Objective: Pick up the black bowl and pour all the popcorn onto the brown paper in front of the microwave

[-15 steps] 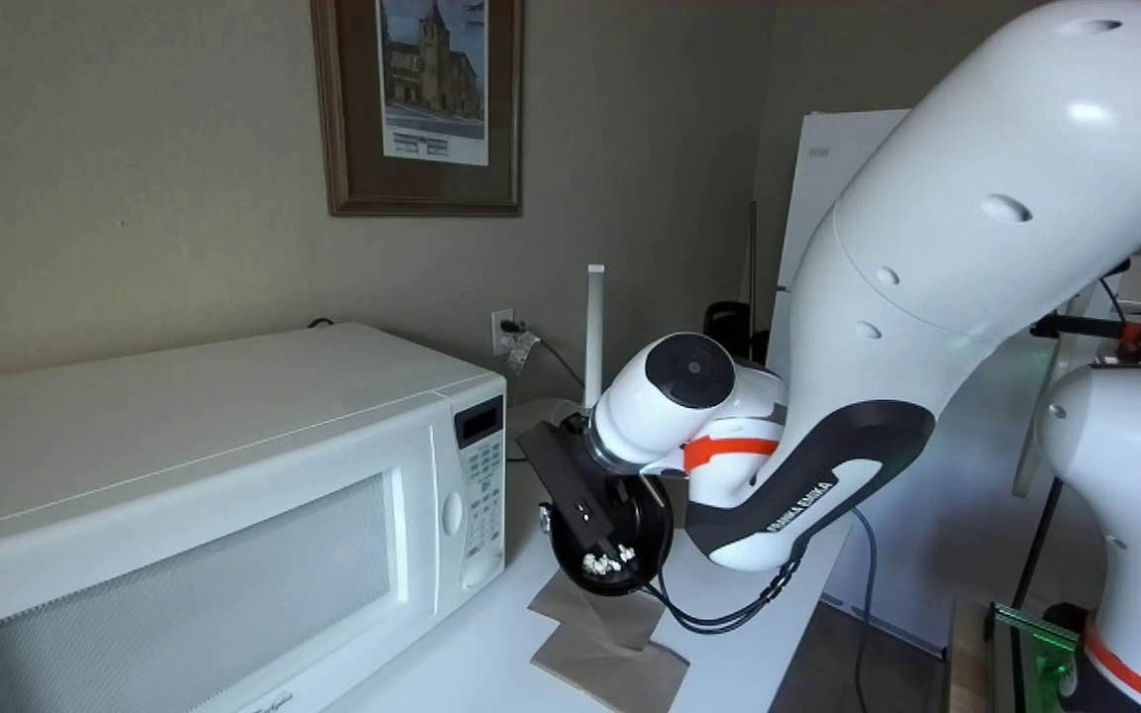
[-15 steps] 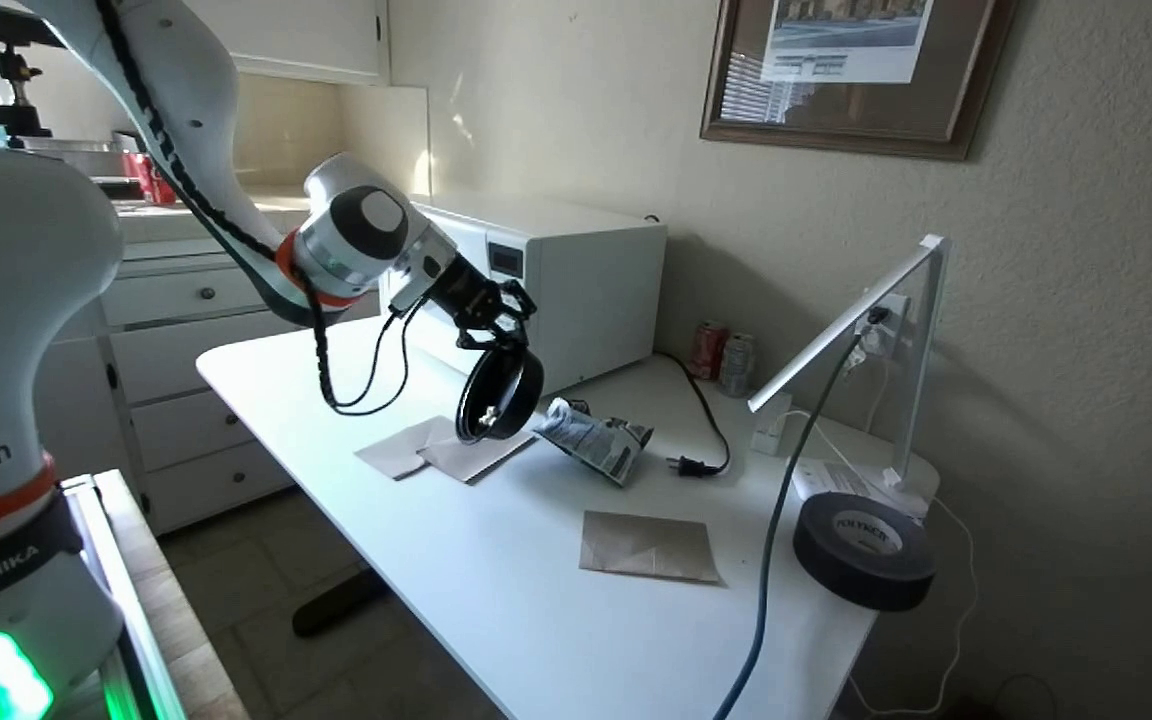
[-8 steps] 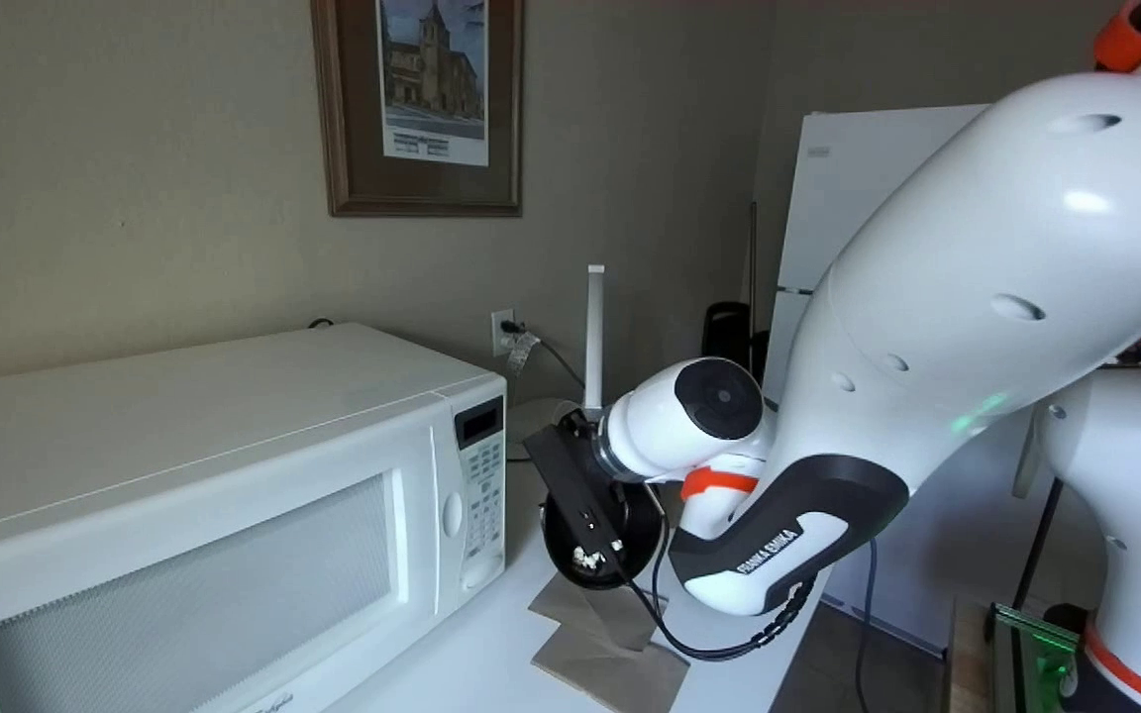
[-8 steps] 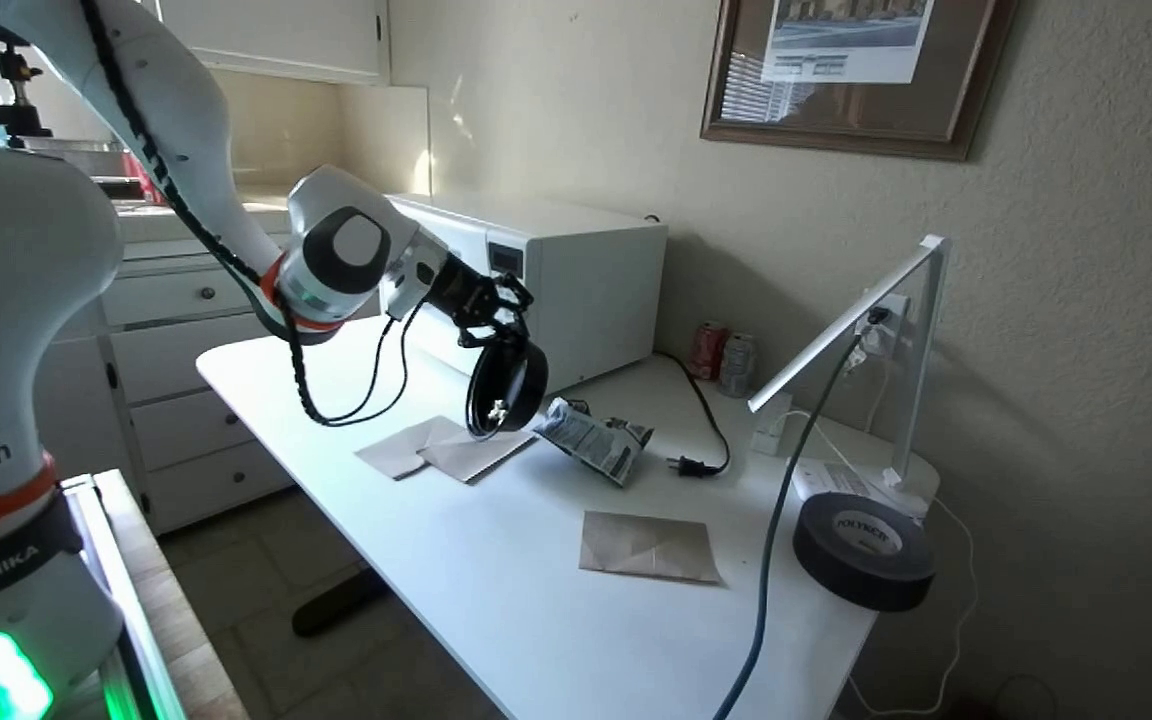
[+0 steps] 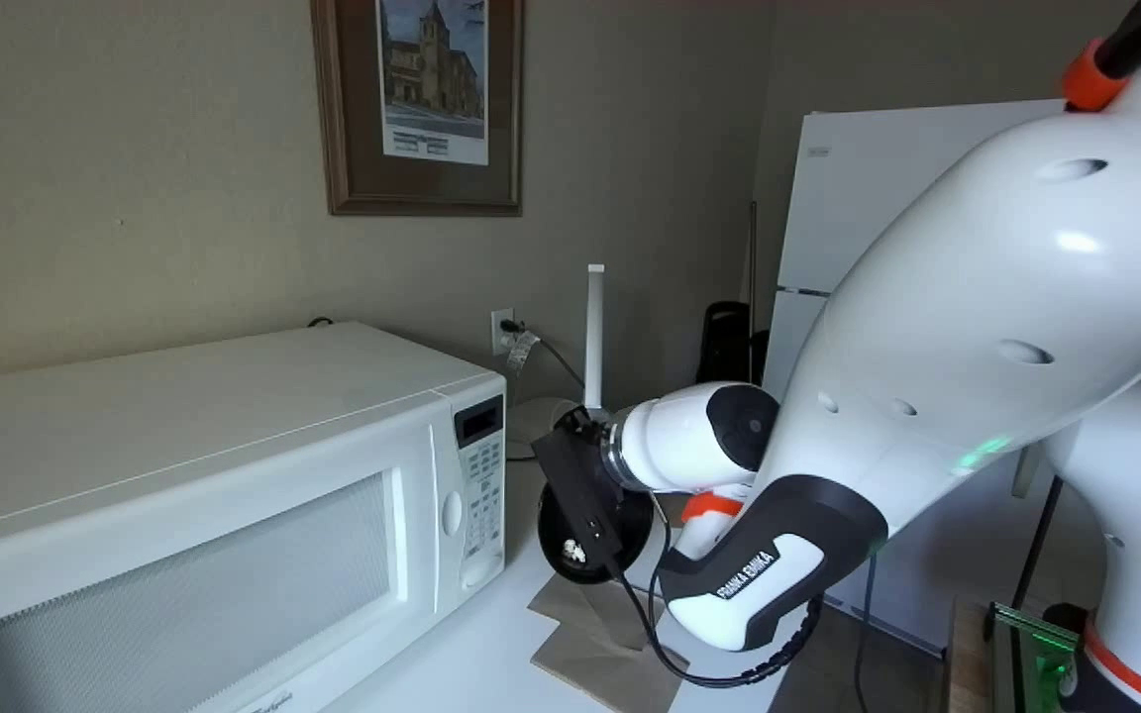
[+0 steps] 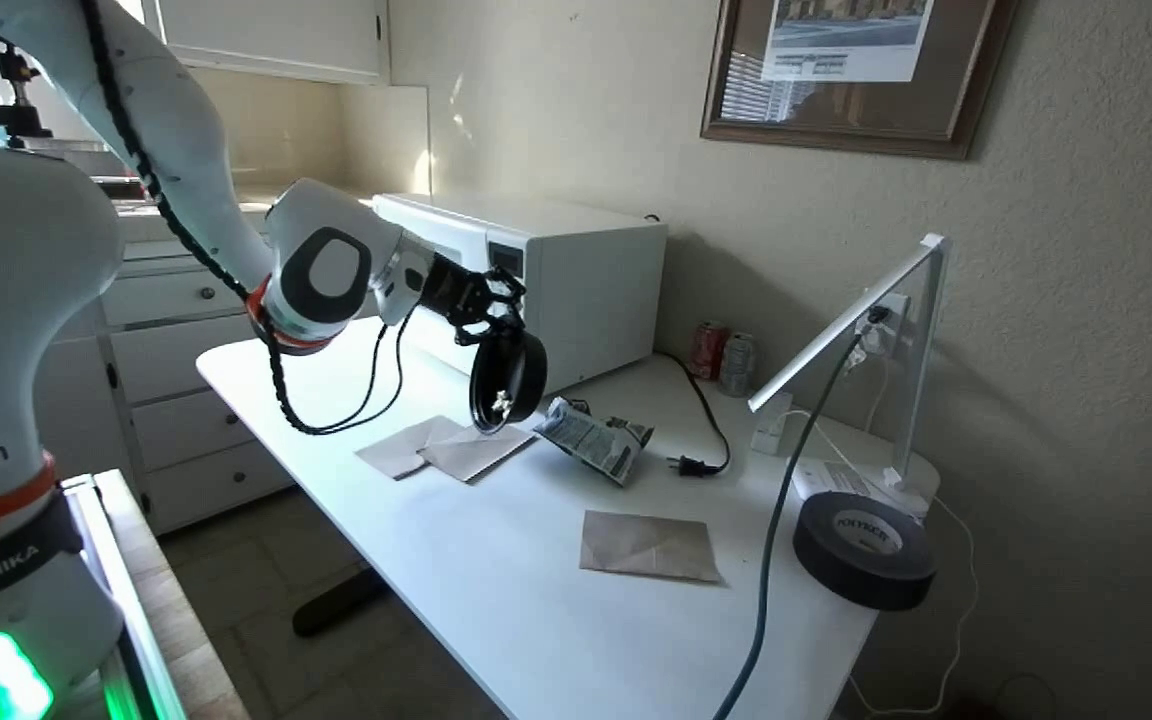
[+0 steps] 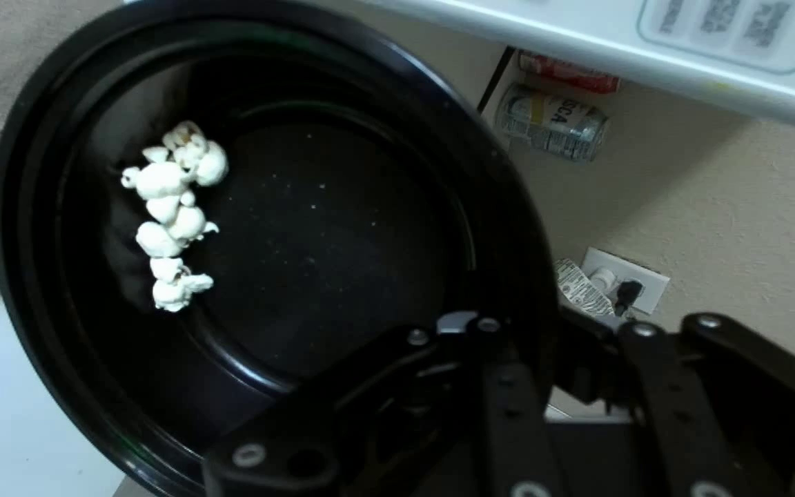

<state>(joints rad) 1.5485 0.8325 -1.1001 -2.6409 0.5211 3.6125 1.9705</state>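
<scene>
Near the microwave [image 5: 234, 505], the robot's wrist [image 5: 694, 436] had just dipped, turning the tilted black bowl [image 7: 280, 241] slightly, its rim clamped in the gripper [image 6: 504, 326]. Popcorn [image 7: 185, 222] remained inside, so the pour seemed ahead; I couldn't judge whether brown paper [image 6: 476, 456] lay directly beneath.

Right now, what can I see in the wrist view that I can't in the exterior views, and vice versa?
Only the wrist view: tiny pale specks inside the black bowl, and readable letters on a silver can.

Only the exterior views: the long white arm and framed picture, in both; a roll of tape, in an exterior view.

Shared: the bowl, the popcorn inside, the pincer gripping the bowl, and the white microwave.
</scene>
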